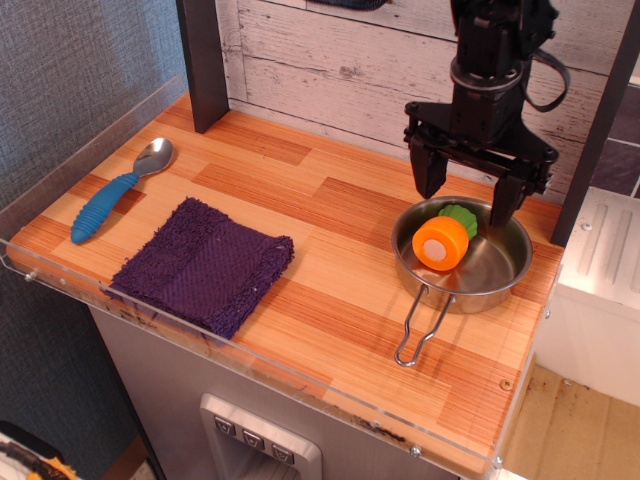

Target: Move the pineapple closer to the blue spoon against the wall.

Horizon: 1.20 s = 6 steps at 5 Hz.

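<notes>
the black two-fingered hand point(468, 192) hangs with its fingers spread wide apart, holding nothing, poised just above the far rim of the shallow steel pan with a wire handle point(500, 281). the spread looks chosen so the two fingers can drop on either side of the small orange plastic pineapple with a green leafy top point(443, 238). that toy lies on its side inside the pan, white-centred flat end facing the camera, leaves toward the whitewashed wooden plank wall point(330, 60). the pan sits at the right end of the striped wooden table point(330, 210). the spoon with a ribbed blue plastic handle and silver bowl point(117, 190) lies well apart at the far left, beside a folded purple cloth point(205, 263). judging from this, the grasp is not yet made, and the pan's rim may crowd the fingers on descent.
</notes>
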{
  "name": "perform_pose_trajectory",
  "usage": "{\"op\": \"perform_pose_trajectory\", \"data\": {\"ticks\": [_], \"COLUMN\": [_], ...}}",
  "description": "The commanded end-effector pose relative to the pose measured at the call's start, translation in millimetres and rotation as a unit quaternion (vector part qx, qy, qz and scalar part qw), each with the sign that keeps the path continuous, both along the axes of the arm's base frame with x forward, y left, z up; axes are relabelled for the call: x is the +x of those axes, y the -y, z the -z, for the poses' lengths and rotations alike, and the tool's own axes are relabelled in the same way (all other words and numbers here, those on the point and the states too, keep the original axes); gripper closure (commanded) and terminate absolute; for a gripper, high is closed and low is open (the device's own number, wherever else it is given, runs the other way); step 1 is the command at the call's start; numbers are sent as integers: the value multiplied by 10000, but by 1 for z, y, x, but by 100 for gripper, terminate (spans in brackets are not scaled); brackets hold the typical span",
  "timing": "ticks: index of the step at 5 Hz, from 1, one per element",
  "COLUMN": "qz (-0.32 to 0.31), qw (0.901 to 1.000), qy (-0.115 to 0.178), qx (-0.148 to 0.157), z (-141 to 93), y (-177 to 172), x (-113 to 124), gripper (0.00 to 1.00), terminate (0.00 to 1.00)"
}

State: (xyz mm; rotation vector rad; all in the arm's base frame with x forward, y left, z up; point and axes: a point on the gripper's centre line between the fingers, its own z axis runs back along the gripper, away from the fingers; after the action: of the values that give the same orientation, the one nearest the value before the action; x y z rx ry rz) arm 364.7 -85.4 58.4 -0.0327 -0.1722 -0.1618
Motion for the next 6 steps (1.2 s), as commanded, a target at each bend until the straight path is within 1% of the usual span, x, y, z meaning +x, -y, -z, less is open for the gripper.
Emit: {"op": "perform_pose_trajectory", "data": {"ticks": [1, 2, 3, 4, 5, 6], "qz": [114, 136, 260, 368, 462, 218], "qw": [9994, 9985, 9977, 9982, 9986, 9995], "qy": [-331, -525, -632, -475, -1, 147], "qx": [-13, 36, 49, -28, -250, -172], "z": [12, 23, 31, 12, -39, -80], "y": [8, 10, 13, 16, 8, -41], "x": [4, 4, 5, 10, 16, 17], "gripper": [0, 0, 100, 100, 100, 100], "terminate": [0, 0, 0, 0, 0, 0]}}
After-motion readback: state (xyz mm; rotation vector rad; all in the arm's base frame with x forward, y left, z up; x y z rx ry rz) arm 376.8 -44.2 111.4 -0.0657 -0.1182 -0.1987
